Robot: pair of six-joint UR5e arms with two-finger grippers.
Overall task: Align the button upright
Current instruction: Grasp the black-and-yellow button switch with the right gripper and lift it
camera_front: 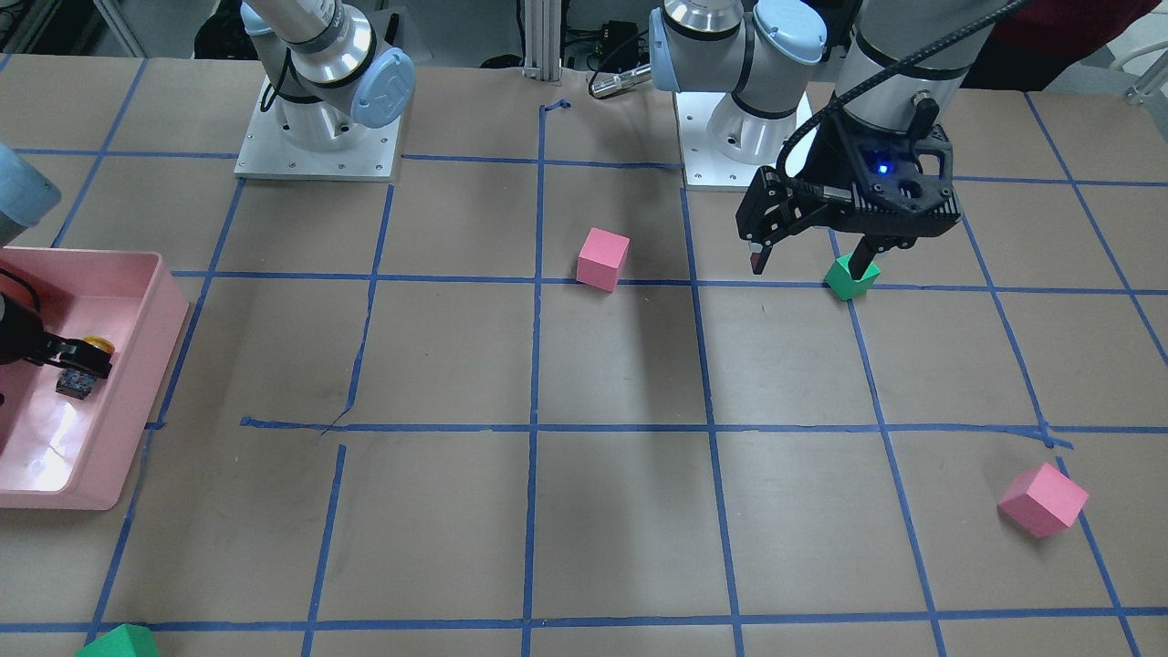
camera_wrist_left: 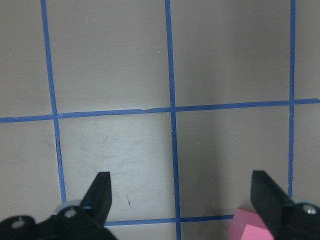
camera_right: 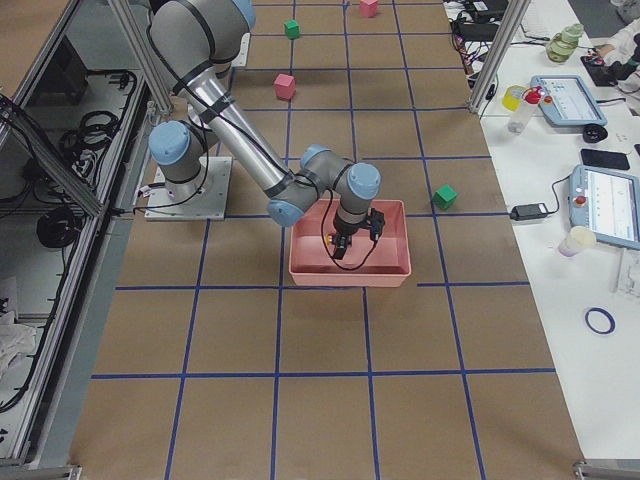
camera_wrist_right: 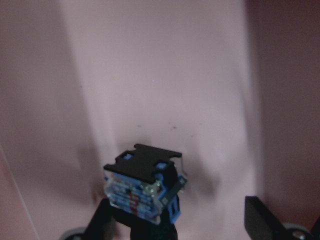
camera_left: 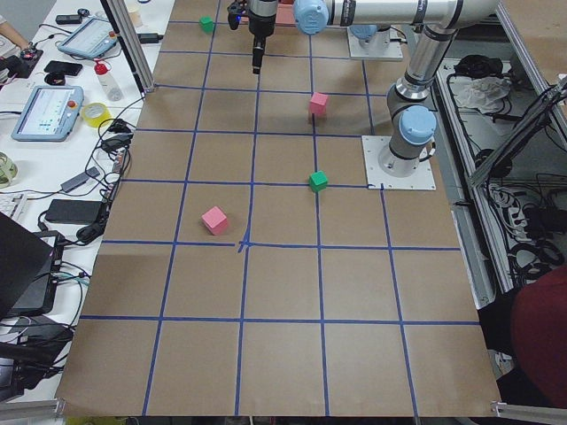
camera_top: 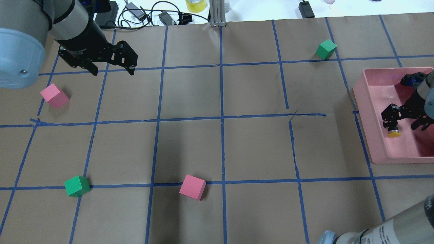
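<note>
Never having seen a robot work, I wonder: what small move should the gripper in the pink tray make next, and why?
Probably close the right gripper on the yellow-capped black push-button: it lies tipped in the pink plastic tray, off-centre between wide-open fingers, so it needs gripping before standing upright.

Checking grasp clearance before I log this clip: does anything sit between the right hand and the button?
Nothing visible does. The right hand is down inside the pink bin, open, with the button between its fingers, right beside one of them. Around it is only bare bin floor.
</note>
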